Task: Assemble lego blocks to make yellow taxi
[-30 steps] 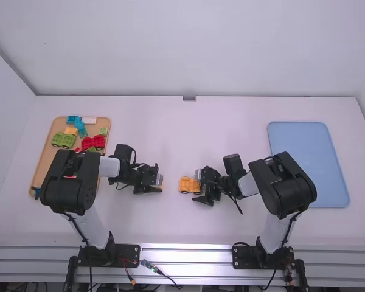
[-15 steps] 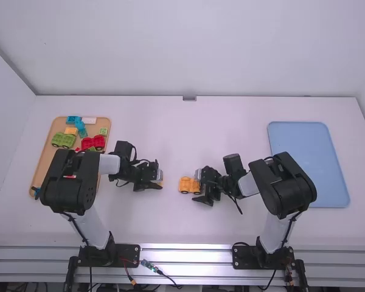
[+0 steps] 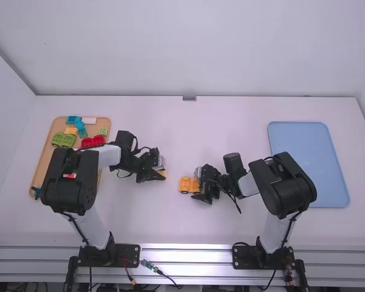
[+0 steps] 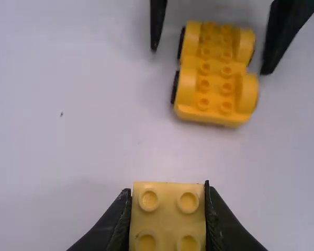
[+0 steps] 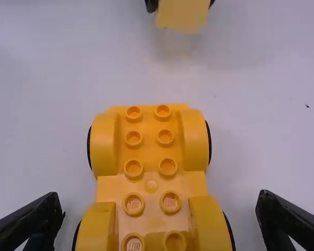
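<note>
My left gripper (image 3: 160, 173) stands left of the table's middle. In the left wrist view, the left gripper (image 4: 168, 219) is shut on a yellow block (image 4: 168, 201) with round studs. A yellow car base (image 3: 186, 185) with dark wheels rests on the table a short way to its right. At the right end of that base is my right gripper (image 3: 198, 185). In the right wrist view, the right gripper (image 5: 159, 214) is open, its fingers apart on either side of the car base (image 5: 152, 178), not touching it. The held block (image 5: 182, 13) hangs beyond the base's far end.
A wooden tray (image 3: 44, 165) at the left holds a green car base (image 3: 63, 140), a red piece (image 3: 92, 141), and several blue, white, green and yellow blocks. At the right lies a light blue tray (image 3: 309, 164).
The left gripper has risen a little and shifted slightly toward the far side of the table, carrying the yellow block. Its arm has straightened a little. The right arm and the car base have stayed in place.
</note>
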{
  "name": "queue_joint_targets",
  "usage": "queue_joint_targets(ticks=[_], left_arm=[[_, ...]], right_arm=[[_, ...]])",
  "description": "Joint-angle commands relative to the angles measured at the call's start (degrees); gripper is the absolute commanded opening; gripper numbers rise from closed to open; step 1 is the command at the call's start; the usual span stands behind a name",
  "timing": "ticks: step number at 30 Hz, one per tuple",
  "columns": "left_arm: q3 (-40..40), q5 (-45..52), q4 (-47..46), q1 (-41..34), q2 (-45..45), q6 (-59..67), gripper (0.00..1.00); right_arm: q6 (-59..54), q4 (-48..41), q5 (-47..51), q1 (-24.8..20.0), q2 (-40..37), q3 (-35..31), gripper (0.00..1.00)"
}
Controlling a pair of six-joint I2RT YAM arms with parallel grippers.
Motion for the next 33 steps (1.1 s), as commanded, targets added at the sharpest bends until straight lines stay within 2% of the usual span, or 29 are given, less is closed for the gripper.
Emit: queue_joint_targets(ticks=[1, 4, 9, 15, 19, 26, 28, 31, 32, 33], left_arm=[[1.14, 4.55, -3.34, -2.1, -0.42, 4.79, 0.02], [1.7, 3.37, -3.61, -4.87, -1.55, 4.66, 0.02], [-0.15, -3.02, 5.46, -9.4, -2.62, -6.25, 0.02], [-0.79, -0.98, 6.49, -10.8, -2.62, -6.64, 0.02], [-0.79, 1.55, 6.69, -10.86, -2.62, -6.67, 0.02], [-0.79, -3.04, 6.84, -14.01, -2.62, -6.82, 0.02], [-0.79, -3.17, 8.02, -14.12, -2.62, -9.27, 0.02], [-0.79, -3.21, 9.49, -14.12, -2.62, -11.26, 0.02], [-0.79, -3.17, 10.08, -14.12, -2.62, -11.87, 0.02], [-0.79, -3.13, 10.25, -14.14, -2.62, -11.8, 0.02]], right_arm=[[-0.02, 0.0, -1.01, 0.04, -0.61, 0.72, 0.96], [-0.04, 0.0, -1.29, 0.04, -0.57, 0.72, 0.95], [-0.39, 3.3, -2.32, 0.04, 2.54, 0.7, 0.94], [0.66, 7.39, -4.92, -0.07, 5.55, 1.05, 0.94], [0.44, 5.14, -4.7, 0.04, 6.73, 2.93, 0.87], [0.46, 3.91, -6.1, 0.04, 8.24, 4.85, 0.78], [0.42, 4.37, -6.12, 0.04, 8.31, 4.79, 0.69], [-0.13, 4.39, -5.97, 0.04, 8.31, 4.79, 0.63], [-0.63, 4.37, -6.23, 0.04, 8.31, 4.79, 0.55], [-0.68, 4.35, -6.29, 0.04, 8.31, 4.79, 0.54]])
